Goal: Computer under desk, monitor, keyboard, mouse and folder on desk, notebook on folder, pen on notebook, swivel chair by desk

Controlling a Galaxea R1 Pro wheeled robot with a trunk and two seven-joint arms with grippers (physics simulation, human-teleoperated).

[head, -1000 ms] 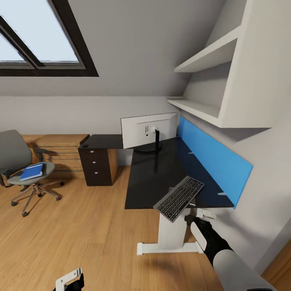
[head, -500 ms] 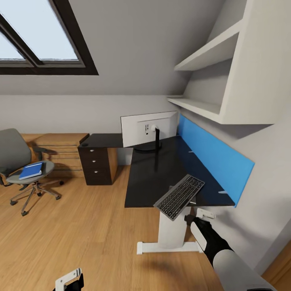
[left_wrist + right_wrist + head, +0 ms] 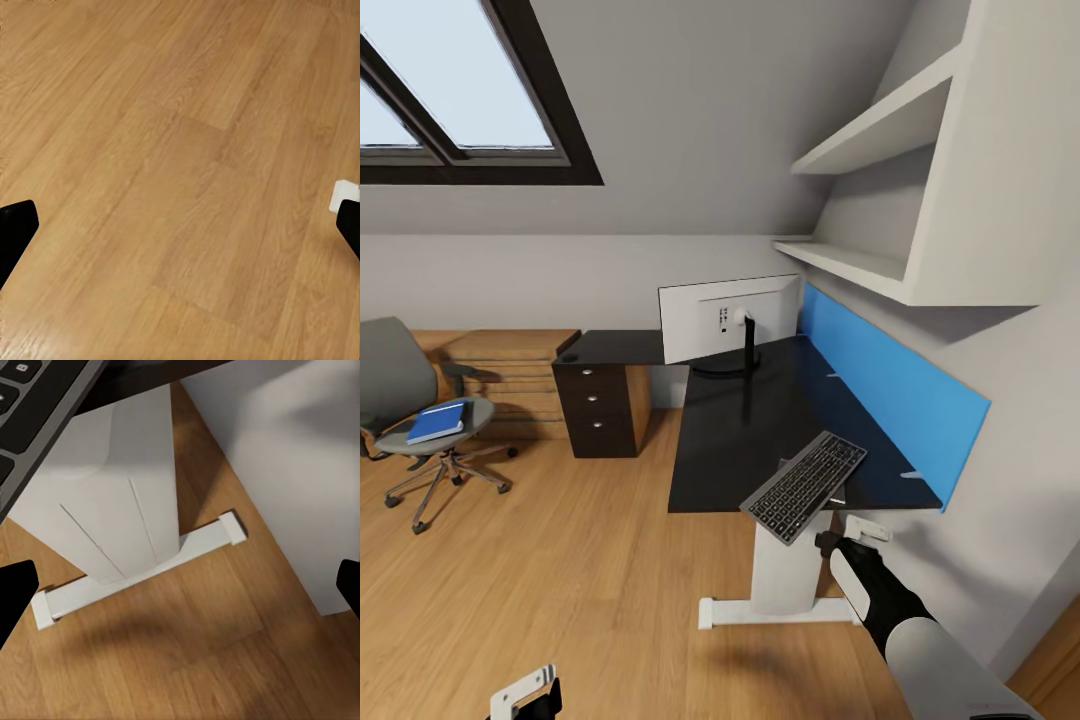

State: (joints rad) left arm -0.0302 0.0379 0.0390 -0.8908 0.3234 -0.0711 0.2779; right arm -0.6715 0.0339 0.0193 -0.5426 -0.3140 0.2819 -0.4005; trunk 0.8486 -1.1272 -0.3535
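Head view: the desk (image 3: 760, 440) is located at centre right, its blue back panel (image 3: 890, 385) set against the wall. The monitor (image 3: 728, 318) stands on the far end of the desk, white back facing the camera. The keyboard (image 3: 805, 487) is seen tilted at the near desk edge, overhanging it, directly above the right gripper (image 3: 838, 535); it is not gripped. The swivel chair (image 3: 415, 420) is placed at the left edge, well apart from the desk, with the folder (image 3: 439, 422) lying on its seat. A black drawer cabinet (image 3: 600, 405) is positioned at centre left.

Left wrist view: the left gripper (image 3: 180, 225) is held wide open above the wooden floor (image 3: 172, 150), with nothing held.

Right wrist view: both fingertips (image 3: 15, 589) are spread to the frame edges, nothing shown between them. The keyboard is visible at upper left, with the white desk leg (image 3: 120, 532) below.
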